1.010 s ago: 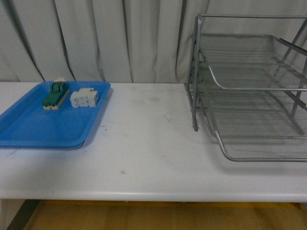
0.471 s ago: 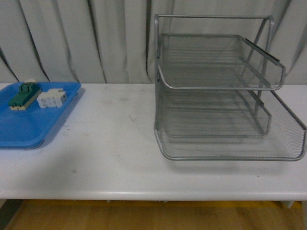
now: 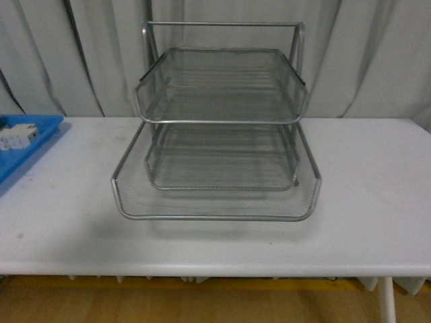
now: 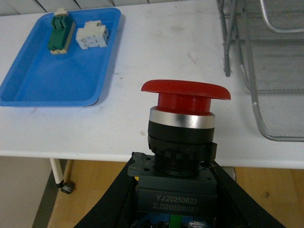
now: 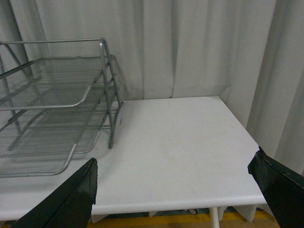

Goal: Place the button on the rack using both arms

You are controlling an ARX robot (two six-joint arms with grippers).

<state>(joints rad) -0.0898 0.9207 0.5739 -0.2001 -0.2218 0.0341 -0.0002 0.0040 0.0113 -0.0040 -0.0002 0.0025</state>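
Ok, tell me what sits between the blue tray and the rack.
Nothing: in the left wrist view, only bare white table separates the blue tray and the rack.

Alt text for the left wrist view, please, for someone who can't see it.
The left pincer grips the button by its black body, red cap up, filling the foreground. Beyond it, on a white table, a blue tray holds a green-and-cream block and a white block; part of the rack shows alongside.
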